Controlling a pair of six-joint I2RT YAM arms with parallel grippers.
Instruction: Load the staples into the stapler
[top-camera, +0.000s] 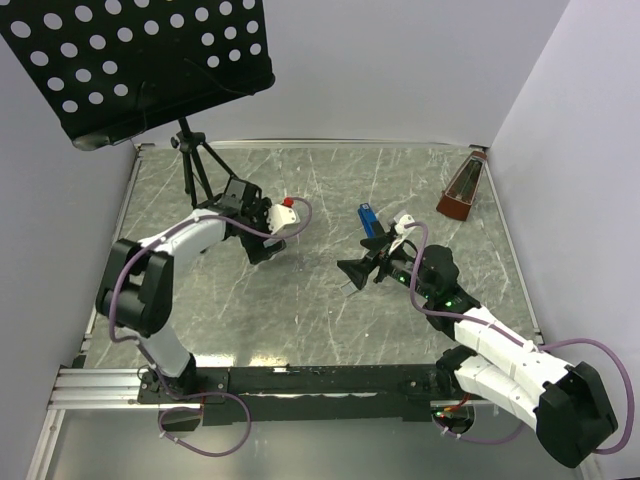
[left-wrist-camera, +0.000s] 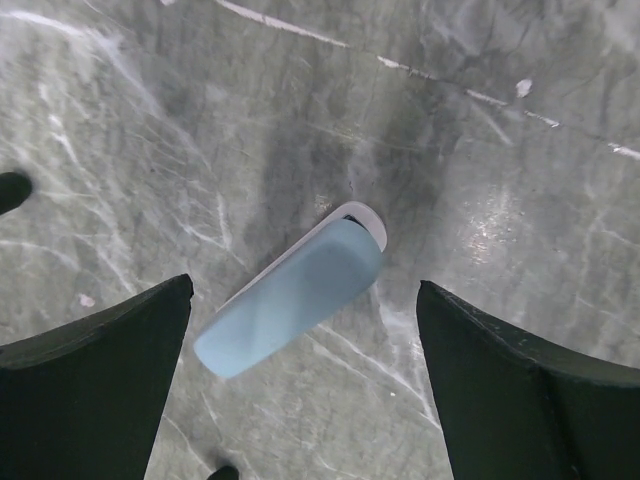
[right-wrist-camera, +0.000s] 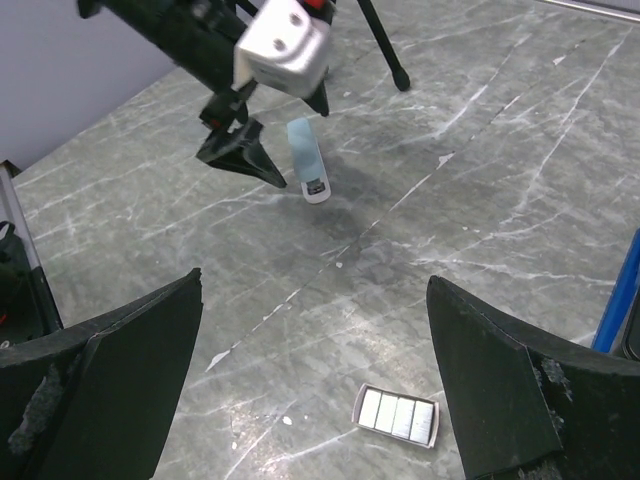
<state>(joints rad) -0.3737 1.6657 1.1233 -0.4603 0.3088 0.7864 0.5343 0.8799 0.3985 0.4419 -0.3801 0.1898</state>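
A single black perforated metal music stand (top-camera: 140, 60) rises on its tripod at the far left corner of the grey-green marbled table (top-camera: 300, 320). Just right of it the left pincer (left-wrist-camera: 305, 288) hangs released, its two dark fingers spread wide, above one pale blue oblong plastic stapler with a white underside (left-wrist-camera: 290, 300). That item lies flat on the table between the fingers and touches neither.

Near the middle of the table lies one slim dark blue object (top-camera: 367, 220). Its long axis runs from near to far, with the far end leaning a little to the left. It sits just beyond the right pincer (right-wrist-camera: 313, 282), which is also released, with jaws spread wide and holding nothing.

Below that pincer, in the right wrist view, one small whitish open tray of silvery staples (right-wrist-camera: 397, 413) lies flat on the table. Its long axis runs side to side, and four strips can be counted in a row. The dark blue object shows at the right edge of that view.

At the far right stands one reddish-brown pyramid-shaped metronome (top-camera: 460, 192)
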